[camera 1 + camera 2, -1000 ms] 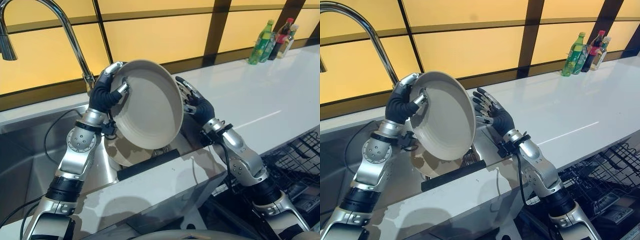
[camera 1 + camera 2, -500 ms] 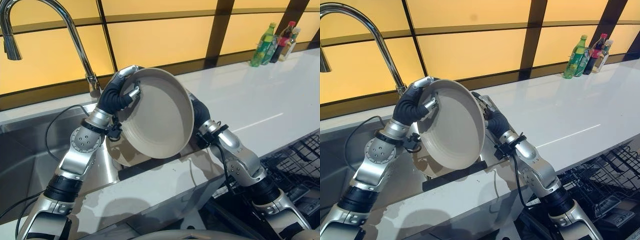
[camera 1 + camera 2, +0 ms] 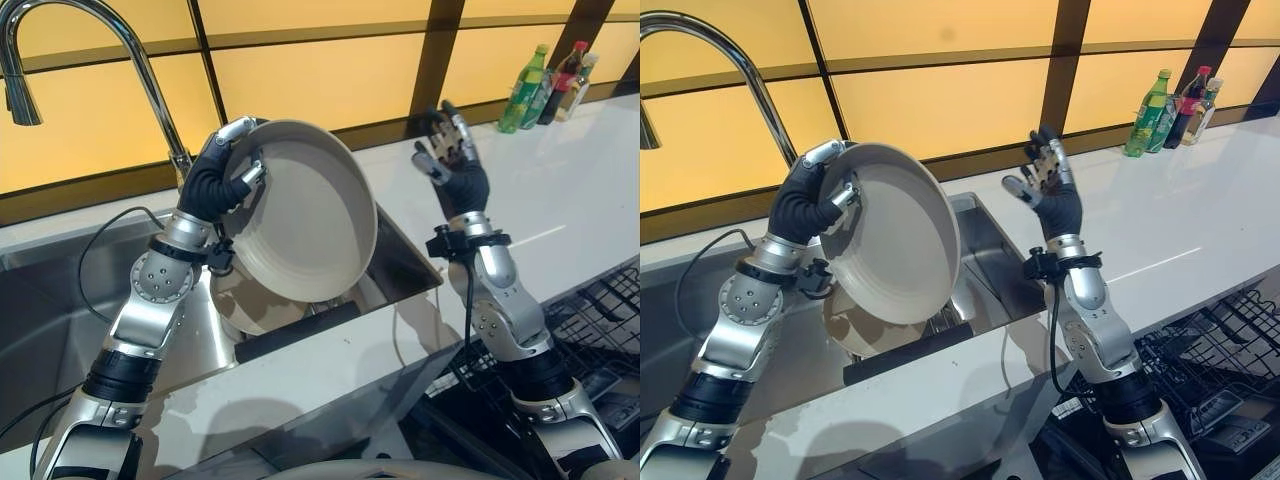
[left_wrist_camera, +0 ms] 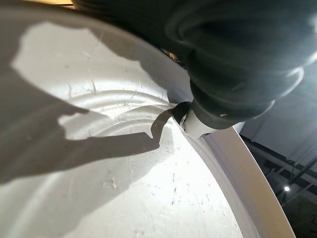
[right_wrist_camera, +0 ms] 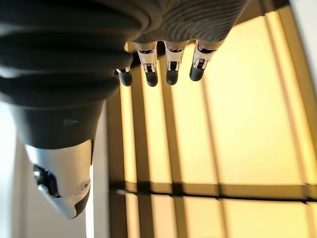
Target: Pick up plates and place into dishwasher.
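The steel sink (image 3: pixel 400 270) is let into the white desk (image 3: pixel 560 200), and inside it lies one more pale dish (image 3: pixel 250 305), partly hidden below the plate that is held above it, with a dark bar (image 3: pixel 295 330) along the sink's near edge. The cream plate (image 3: pixel 305 215) is in the air over the sink, tilted so that its hollow side faces the camera. The left hand (image 3: pixel 215 180) is clenched on the plate's upper left rim, the thumb inside the hollow and the fingers behind; the left wrist view shows the thumb (image 4: pixel 198 124) pressed on the ridged inner face of the plate.

The right hand (image 3: pixel 455 160) is raised above the desk to the right of the sink, well apart from the plate, released, with its fingers (image 5: pixel 171 69) straight and spread and nothing in it.

At the lower right the dark wire rack (image 3: pixel 600 320) of the dishwasher stands pulled out below the desk's edge; what lies in it is too dim to tell.

At the far right end of the desk stand three bottles (image 3: pixel 550 85): one green, one with a red cap, one clear. A tall curved tap (image 3: pixel 110 50) rises behind the sink on the left. The wall (image 3: pixel 300 70) behind is of yellow panels divided by dark strips.
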`<state>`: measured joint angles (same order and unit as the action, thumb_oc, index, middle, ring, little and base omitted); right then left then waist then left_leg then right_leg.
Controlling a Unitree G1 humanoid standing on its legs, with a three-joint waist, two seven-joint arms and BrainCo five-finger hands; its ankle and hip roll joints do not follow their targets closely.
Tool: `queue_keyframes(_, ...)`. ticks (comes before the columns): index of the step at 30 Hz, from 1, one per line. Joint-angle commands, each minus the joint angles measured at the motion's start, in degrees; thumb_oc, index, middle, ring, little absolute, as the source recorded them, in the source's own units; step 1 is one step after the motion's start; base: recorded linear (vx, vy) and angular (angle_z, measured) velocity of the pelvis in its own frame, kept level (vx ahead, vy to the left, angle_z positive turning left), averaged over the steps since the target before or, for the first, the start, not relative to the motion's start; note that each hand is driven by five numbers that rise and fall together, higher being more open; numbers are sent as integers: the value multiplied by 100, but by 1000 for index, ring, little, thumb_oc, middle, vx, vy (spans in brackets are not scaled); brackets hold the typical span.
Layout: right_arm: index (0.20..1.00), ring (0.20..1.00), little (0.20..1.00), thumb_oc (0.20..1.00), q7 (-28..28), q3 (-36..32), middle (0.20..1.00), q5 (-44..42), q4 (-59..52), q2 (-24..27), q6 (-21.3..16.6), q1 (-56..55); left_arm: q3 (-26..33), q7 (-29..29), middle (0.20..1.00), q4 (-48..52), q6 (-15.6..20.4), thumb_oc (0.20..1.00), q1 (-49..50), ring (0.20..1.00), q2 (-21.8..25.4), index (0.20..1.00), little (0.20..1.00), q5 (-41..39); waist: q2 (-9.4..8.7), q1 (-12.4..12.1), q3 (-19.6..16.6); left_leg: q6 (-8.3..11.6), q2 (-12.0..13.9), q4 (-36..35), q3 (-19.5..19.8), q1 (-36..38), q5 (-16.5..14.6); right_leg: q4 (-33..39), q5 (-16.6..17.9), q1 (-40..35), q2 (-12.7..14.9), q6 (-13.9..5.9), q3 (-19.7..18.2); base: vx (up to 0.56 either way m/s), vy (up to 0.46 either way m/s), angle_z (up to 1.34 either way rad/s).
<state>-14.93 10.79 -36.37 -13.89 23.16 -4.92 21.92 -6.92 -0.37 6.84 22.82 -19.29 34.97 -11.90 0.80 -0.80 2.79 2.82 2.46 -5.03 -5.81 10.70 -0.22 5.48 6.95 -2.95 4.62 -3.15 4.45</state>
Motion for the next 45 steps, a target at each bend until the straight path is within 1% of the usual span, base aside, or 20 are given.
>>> queue_keyframes(1, 1000, 1000, 1000, 1000, 286, -240, 1000, -369, -500, -23, -334, 396, 202, 350, 200, -355, 204, 200, -262, 200, 319, 200, 200, 247, -89, 56, -331, 121, 151, 3, 122, -401, 29, -147, -512, -402, 384, -411, 383, -3, -7, -8)
queue_keyframes(2, 1000, 1000, 1000, 1000, 378, -210, 1000, -462, -507, -17, -326, 389, 188, 375, 200, -410, 221, 200, -279, 200, 326, 200, 200, 321, -88, 64, -330, 123, 153, 3, 121, -396, 32, -148, -512, -403, 386, -409, 380, -4, -7, -10)
queue_keyframes(6, 1000, 1000, 1000, 1000, 441, -132, 1000, -524, -461, -52, -318, 382, 85, 494, 200, -641, 243, 200, -371, 200, 357, 200, 200, 414, -89, 95, -351, 127, 164, 3, 85, -396, 37, -142, -504, -400, 389, -409, 378, -4, -5, -3)
queue_keyframes(8, 1000, 1000, 1000, 1000, 542, -112, 1000, -684, -404, -58, -243, 424, -3, 569, 200, -811, 238, 200, -467, 200, 391, 200, 200, 320, -89, 117, -364, 128, 168, 3, 69, -402, 43, -139, -497, -393, 385, -409, 371, -5, -8, -2)
queue_keyframes(11, 1000, 1000, 1000, 1000, 786, 12, 1000, -779, -394, -99, 53, 463, -84, 620, 200, -1009, 305, 200, -545, 200, 332, 200, 200, 270, -93, 142, -374, 124, 174, 3, 52, -402, 46, -141, -493, -379, 383, -405, 353, 0, 0, 0)
queue_keyframes(14, 1000, 1000, 1000, 1000, 1163, 247, 1000, -907, -373, -168, 342, 500, -217, 583, 200, -1076, 458, 200, -607, 200, 207, 200, 200, 348, -113, 144, -382, 120, 179, 3, 55, -400, 54, -141, -490, -376, 374, -392, 336, 0, 0, 0)
queue_keyframes(17, 1000, 1000, 1000, 1000, 1229, 422, 1000, -987, -335, -207, 549, 554, -360, 564, 200, -1098, 517, 200, -681, 200, 114, 200, 200, 404, -137, 145, -387, 126, 196, 3, 39, -394, 56, -137, -490, -385, 366, -386, 339, 0, 0, 0)
queue_keyframes(19, 1000, 1000, 1000, 1000, 1300, 568, 1000, -1049, -231, -223, 796, 628, -493, 592, 200, -1132, 505, 200, -790, 200, 78, 200, 200, 311, -161, 155, -398, 128, 203, 3, 34, -388, 58, -137, -493, -390, 351, -378, 335, 0, 0, 0)
queue_keyframes(22, 1000, 1000, 1000, 1000, 1414, 718, 1000, -1071, -192, -232, 1024, 613, -556, 603, 200, -1099, 522, 200, -817, 200, 36, 200, 200, 288, -178, 161, -400, 128, 212, 3, 25, -386, 62, -137, -486, -377, 344, -375, 332, 0, 0, 0)
queue_keyframes(25, 1000, 1000, 1000, 1000, 1522, 929, 1000, -1133, -160, -274, 1408, 597, -639, 604, 200, -980, 485, 200, -821, 200, -47, 200, 200, 321, -197, 153, -400, 127, 210, 3, 34, -397, 76, -134, -487, -371, 333, -366, 311, 1, -12, -11)
queue_keyframes(28, 1000, 1000, 1000, 1000, 1437, 1142, 1000, -1066, -78, -274, 1577, 662, -743, 634, 200, -923, 482, 200, -858, 200, -82, 200, 200, 311, -203, 140, -395, 127, 211, 3, 50, -399, 84, -135, -491, -377, 325, -353, 321, 0, -4, -8)
queue_keyframes(32, 1000, 1000, 1000, 1000, 1405, 1353, 1000, -805, 53, -355, 1703, 762, -840, 657, 200, -791, 442, 200, -912, 200, -156, 200, 200, 351, -208, 104, -390, 132, 207, 3, 74, -403, 95, -129, -497, -401, 325, -344, 346, 0, 0, 0)
queue_keyframes(34, 1000, 1000, 1000, 1000, 1356, 1436, 1000, -633, 34, -357, 1837, 791, -865, 634, 200, -704, 414, 200, -922, 200, -173, 200, 200, 418, -214, 88, -383, 133, 197, 3, 104, -412, 95, -127, -500, -402, 327, -345, 347, 0, 0, 0)
queue_keyframes(35, 1000, 1000, 1000, 1000, 1350, 1478, 1000, -539, 33, -327, 2019, 806, -868, 625, 200, -662, 406, 200, -925, 200, -162, 200, 200, 450, -218, 76, -381, 135, 191, 3, 119, -421, 96, -126, -502, -404, 331, -349, 350, 0, 0, 0)
queue_keyframes(37, 1000, 1000, 1000, 1000, 1468, 1529, 1000, -521, 39, -248, 2202, 821, -842, 618, 200, -575, 355, 200, -917, 200, -122, 200, 200, 427, -228, 60, -383, 132, 178, 3, 134, -432, 97, -129, -503, -403, 337, -354, 370, 0, 0, 0)
queue_keyframes(41, 1000, 1000, 1000, 1000, 1784, 1695, 1000, -753, 24, -96, 2384, 894, -815, 639, 200, -528, 290, 200, -947, 200, -44, 200, 200, 281, -262, 20, -372, 131, 157, 3, 192, -456, 99, -142, -511, -401, 348, -354, 412, -6, 4, 2)
queue_keyframes(42, 1000, 1000, 1000, 1000, 1830, 1733, 1000, -789, 32, -89, 2411, 910, -819, 654, 200, -534, 292, 200, -945, 200, -54, 200, 200, 294, -270, 13, -370, 130, 152, 3, 208, -455, 95, -144, -512, -403, 351, -355, 419, -8, 8, 4)
queue_keyframes(45, 1000, 1000, 1000, 1000, 2045, 1875, 1000, -863, 98, -113, 2662, 978, -837, 675, 200, -535, 273, 200, -959, 200, -96, 200, 200, 375, -287, -11, -371, 123, 128, 3, 253, -447, 86, -146, -516, -418, 355, -359, 426, -1, 7, 2)
